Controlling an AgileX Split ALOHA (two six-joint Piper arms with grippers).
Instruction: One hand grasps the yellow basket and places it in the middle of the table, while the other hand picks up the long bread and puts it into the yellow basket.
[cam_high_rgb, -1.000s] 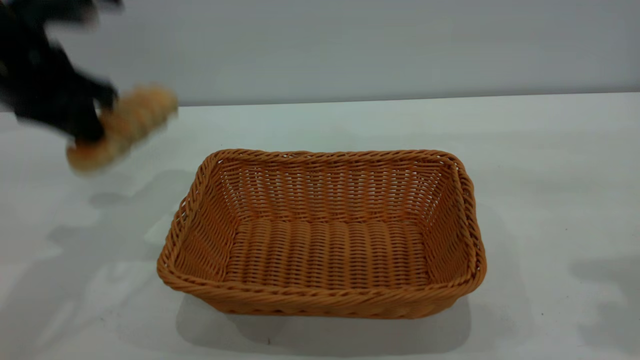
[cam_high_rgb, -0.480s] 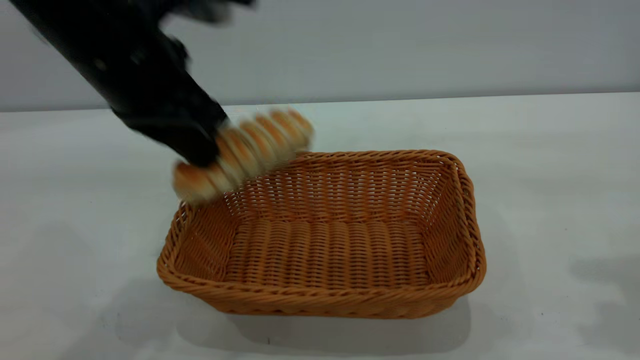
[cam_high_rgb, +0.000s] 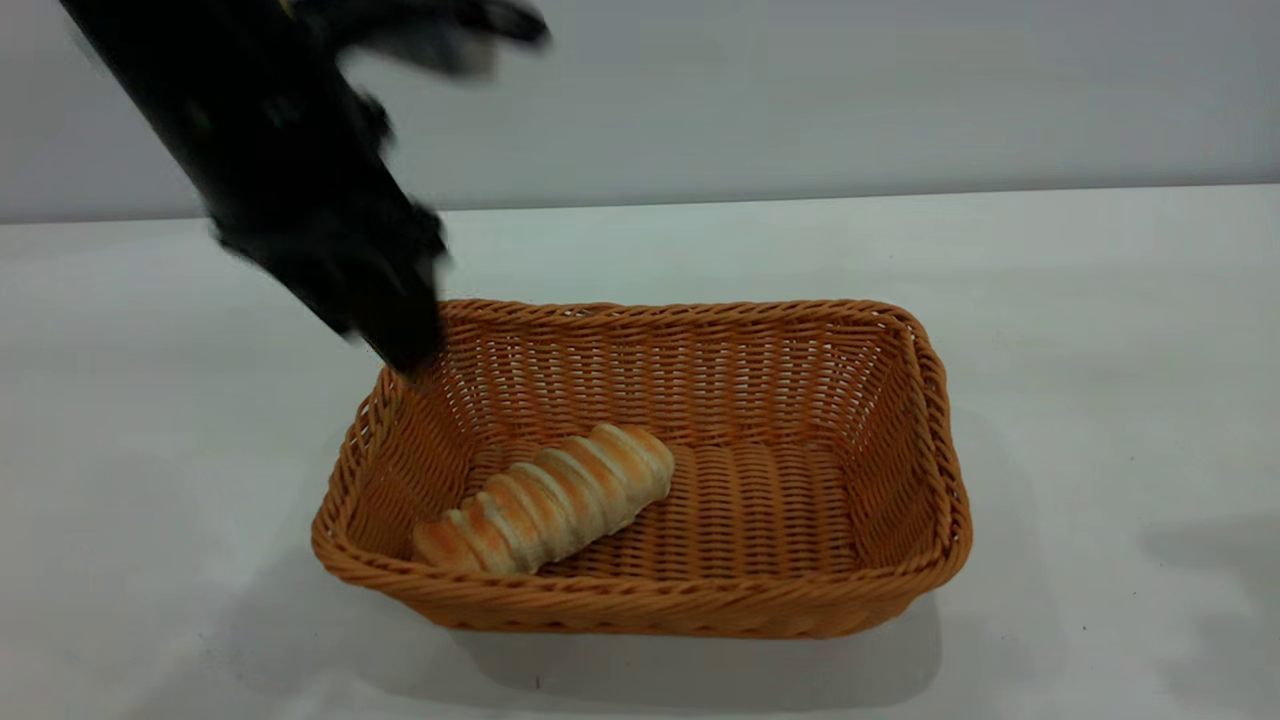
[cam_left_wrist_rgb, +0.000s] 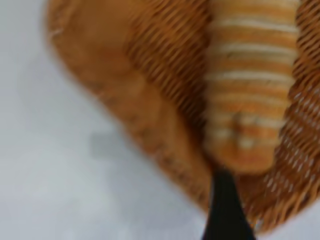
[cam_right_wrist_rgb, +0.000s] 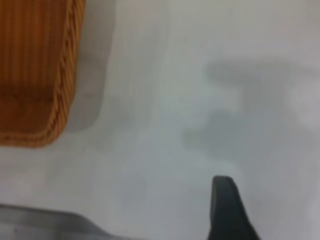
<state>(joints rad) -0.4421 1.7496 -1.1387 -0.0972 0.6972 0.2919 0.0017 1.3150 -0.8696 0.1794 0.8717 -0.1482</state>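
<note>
The yellow basket (cam_high_rgb: 700, 311) stands in the middle of the white table (cam_high_rgb: 1100, 300). The long bread (cam_high_rgb: 550, 497) lies loose on the basket's floor, slanted toward its near-left corner. My left gripper (cam_high_rgb: 403, 345) hovers above the basket's far-left corner, open and empty, apart from the bread. In the left wrist view one dark finger (cam_left_wrist_rgb: 225, 210) shows just short of the bread (cam_left_wrist_rgb: 250, 90) and the basket wall (cam_left_wrist_rgb: 165, 125). My right gripper is out of the exterior view. Its wrist view shows one dark finger (cam_right_wrist_rgb: 226, 205) over bare table, away from the basket's corner (cam_right_wrist_rgb: 60, 90).
A plain grey wall (cam_high_rgb: 800, 90) runs behind the table's far edge. Bare tabletop lies on all sides of the basket.
My left gripper carried the bread from the far left to over the basket's far-left corner and let go. The bread dropped onto the basket floor. The basket has not moved.
</note>
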